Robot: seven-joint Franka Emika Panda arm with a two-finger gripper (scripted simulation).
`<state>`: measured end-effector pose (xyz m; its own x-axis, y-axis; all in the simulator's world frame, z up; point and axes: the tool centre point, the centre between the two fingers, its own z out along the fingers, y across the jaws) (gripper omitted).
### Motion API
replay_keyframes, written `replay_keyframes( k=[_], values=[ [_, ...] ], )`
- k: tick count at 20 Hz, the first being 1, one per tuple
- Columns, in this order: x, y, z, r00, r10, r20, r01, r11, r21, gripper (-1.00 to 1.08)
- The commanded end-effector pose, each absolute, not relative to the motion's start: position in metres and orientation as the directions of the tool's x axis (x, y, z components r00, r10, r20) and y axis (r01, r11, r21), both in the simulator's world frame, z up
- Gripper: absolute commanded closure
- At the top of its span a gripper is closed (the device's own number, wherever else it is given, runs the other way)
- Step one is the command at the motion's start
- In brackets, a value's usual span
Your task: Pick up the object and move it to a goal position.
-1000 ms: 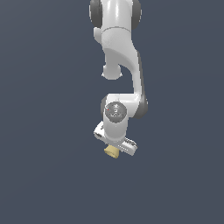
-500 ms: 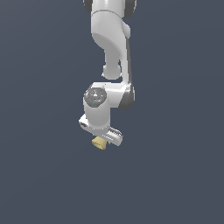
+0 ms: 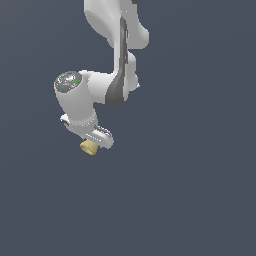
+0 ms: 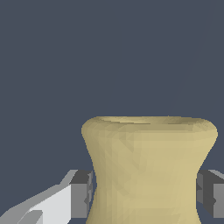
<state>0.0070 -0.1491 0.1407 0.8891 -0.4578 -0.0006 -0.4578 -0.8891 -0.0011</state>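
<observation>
The object is a small pale tan-yellow spool with a narrow waist. It hangs just below the white gripper in the exterior view, left of the middle. In the wrist view the spool fills the lower half, with a grey finger pad pressed against each side of its waist. The gripper is shut on the spool. The fingertips are hidden behind the gripper body in the exterior view.
The white arm comes down from the top of the exterior view, its wrist joint above the gripper. All around is a plain dark blue-grey surface.
The arm has swung toward the exterior view's left with the spool still held. The wrist has turned, and the spool sits a little higher than one second ago.
</observation>
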Motion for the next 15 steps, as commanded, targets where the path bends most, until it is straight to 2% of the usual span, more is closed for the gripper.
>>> replay_keyframes(
  k=[1,8,15],
  values=[
    [-0.004,-0.173,0.155,0.889,-0.457,-0.001,-0.457,-0.889,-0.002,1.08],
    [-0.026,-0.227,0.186,0.889,-0.457,-0.001,-0.457,-0.889,-0.002,1.08],
    [-0.032,-0.246,0.197,0.89,-0.457,0.0,-0.457,-0.89,0.0,1.08]
  ],
)
